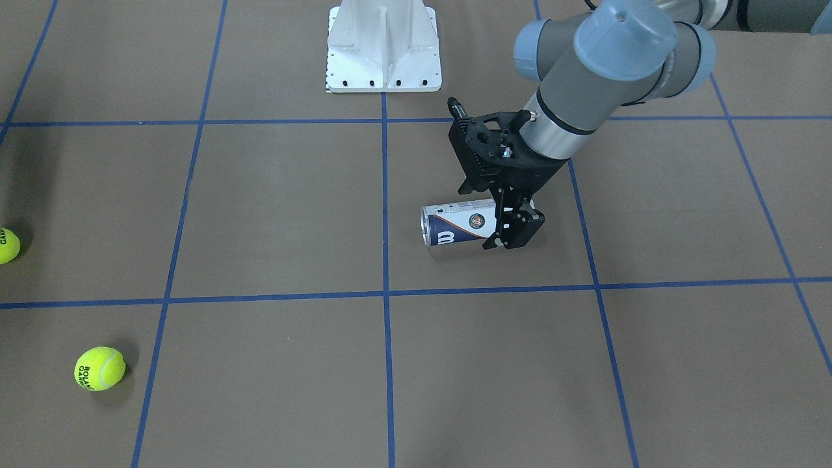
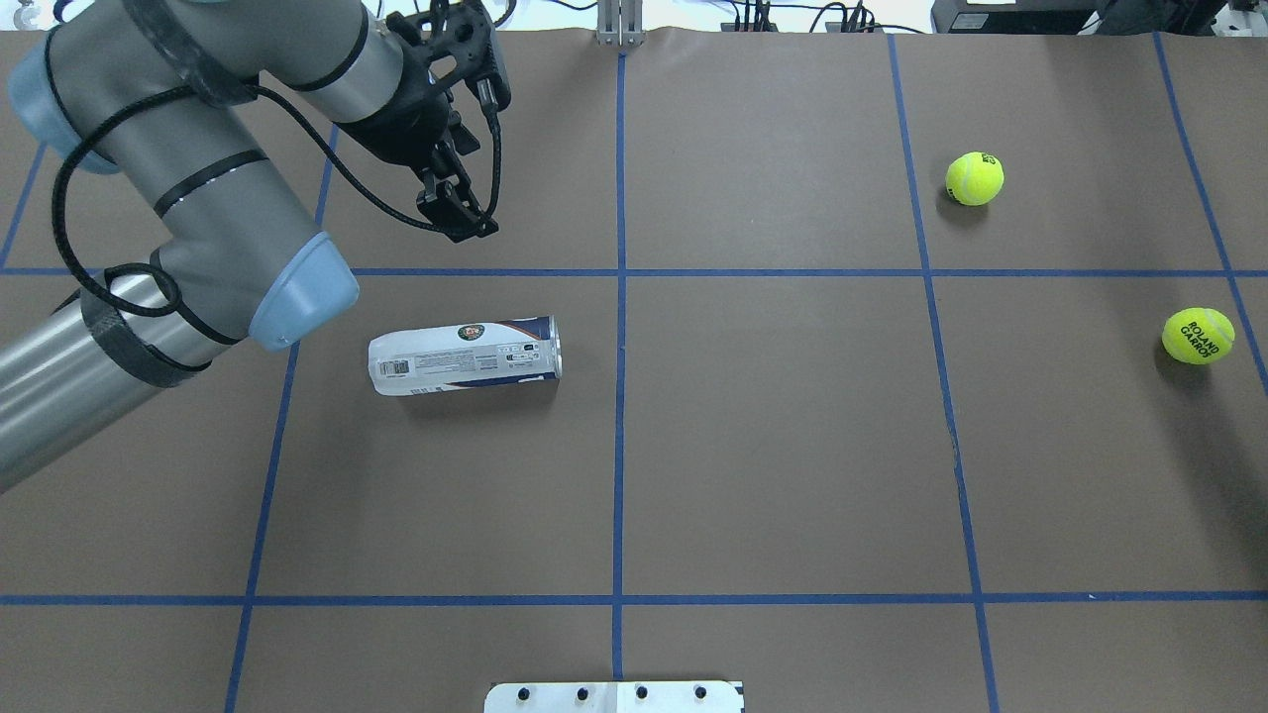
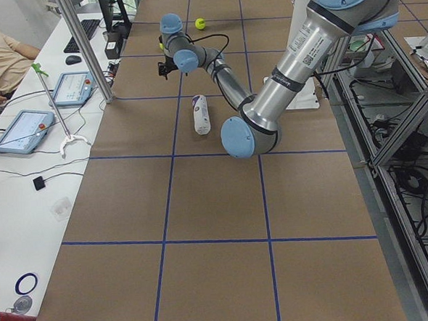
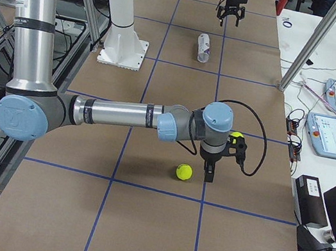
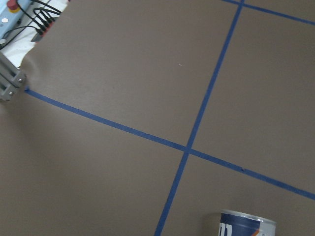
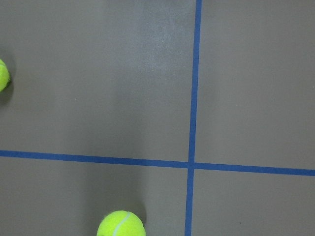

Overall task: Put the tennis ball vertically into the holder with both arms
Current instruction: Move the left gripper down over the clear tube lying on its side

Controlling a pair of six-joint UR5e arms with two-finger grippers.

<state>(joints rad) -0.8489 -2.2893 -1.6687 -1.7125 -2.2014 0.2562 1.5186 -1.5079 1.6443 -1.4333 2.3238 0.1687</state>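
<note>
My grey and silver left arm [image 2: 198, 178], with its light-blue joint caps and looped black cable, comes in over the left side of the brown table [image 2: 792, 446]. Its black two-finger left pincer [image 2: 458, 216] hangs in the air above the far left square, with its fingers spread and holding nothing.

Nearer to me than that pincer, across a blue tape line [image 2: 621, 446], lies the clear plastic tennis-ball can [image 2: 466, 355] with its white and navy label. It is flat on its side, and its open rim points right, just beside the middle tape line. The pincer does not touch it.

At the near middle edge stands a white metal pedestal base [image 1: 383, 49].

On the right sit two yellow-green tennis balls, well apart from the can. One is the farther ball [image 2: 975, 178]. The nearer ball [image 2: 1199, 336], further right, bears black lettering.

My right arm [image 4: 124, 116] stretches out high over the table. Its right pincer [image 4: 208, 171] points down between those two balls, and it is open.
</note>
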